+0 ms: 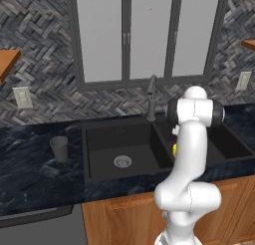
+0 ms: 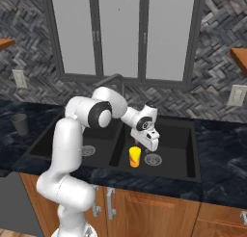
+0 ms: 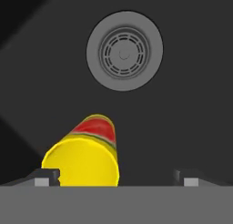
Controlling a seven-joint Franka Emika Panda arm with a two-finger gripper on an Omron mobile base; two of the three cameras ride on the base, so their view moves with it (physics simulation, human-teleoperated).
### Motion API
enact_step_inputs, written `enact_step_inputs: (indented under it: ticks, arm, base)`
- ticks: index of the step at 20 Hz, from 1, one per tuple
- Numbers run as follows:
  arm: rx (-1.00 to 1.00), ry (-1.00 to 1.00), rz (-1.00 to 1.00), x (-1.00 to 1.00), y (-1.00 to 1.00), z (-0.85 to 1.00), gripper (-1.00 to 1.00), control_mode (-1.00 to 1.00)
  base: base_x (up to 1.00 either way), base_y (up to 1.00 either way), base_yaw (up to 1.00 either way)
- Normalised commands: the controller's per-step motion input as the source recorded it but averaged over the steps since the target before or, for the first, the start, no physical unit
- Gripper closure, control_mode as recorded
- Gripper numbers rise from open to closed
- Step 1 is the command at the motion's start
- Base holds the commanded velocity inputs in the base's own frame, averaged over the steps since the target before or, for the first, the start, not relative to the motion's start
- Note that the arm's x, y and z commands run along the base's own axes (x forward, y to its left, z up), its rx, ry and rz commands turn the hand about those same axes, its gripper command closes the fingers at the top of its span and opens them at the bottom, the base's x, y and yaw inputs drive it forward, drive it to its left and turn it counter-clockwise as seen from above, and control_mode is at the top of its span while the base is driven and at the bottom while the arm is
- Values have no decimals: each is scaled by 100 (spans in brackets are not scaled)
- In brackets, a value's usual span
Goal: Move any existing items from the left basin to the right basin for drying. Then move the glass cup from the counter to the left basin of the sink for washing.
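While the arm leans out over the double sink (image 2: 193, 149), its pincer (image 2: 147, 145) hangs low inside the right basin (image 2: 178, 139), seen best from the right base camera. Just beside and below it there stands the yellow chunk (image 2: 135, 156), upright on the basin floor, close to the round drain (image 2: 153, 159). From the hand camera the pincer (image 3: 116, 177) is spread wide: its two dark fingertips (image 3: 45, 176) sit far apart at the bottom, and the yellow chunk (image 3: 84, 157) lies near the one at the picture's left, not pinched; whether it touches that tip I cannot tell. This view shows a red and green band on the chunk's side, with the drain (image 3: 124, 51) beyond it on bare black floor.

From the left base camera the white arm hides most of this; only a sliver of yellow (image 1: 175, 149) peeks past it. That camera gives the clearest look at the left basin (image 1: 99, 139), with its own silver drain (image 1: 122, 162). Farther left, the grey glass cup (image 1: 59, 148) stands upright on the black surface (image 1: 30, 174), well apart from the sink; the right base camera shows the same cup (image 2: 20, 124) at its far left. Behind the divider rises the slim dark faucet (image 1: 151, 97)
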Motion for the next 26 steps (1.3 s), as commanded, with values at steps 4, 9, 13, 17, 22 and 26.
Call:
enact_step_inputs:
  ticks: [4,9,13,17,22,26]
  arm:
    - [0,0,0,0,0,41,-100,-100]
    - [0,0,0,0,0,46,-100,-100]
    - [0,0,0,-2,4,45,-100,-100]
    - [0,0,0,-6,16,40,-100,-100]
    - [0,0,1,-11,24,30,-100,-100]
    - [-1,0,1,-10,31,20,-100,-100]
  base:
    - [0,0,0]
    - [0,0,0]
    - [0,0,0]
    - [0,0,0]
    - [0,0,0]
    - [0,0,0]
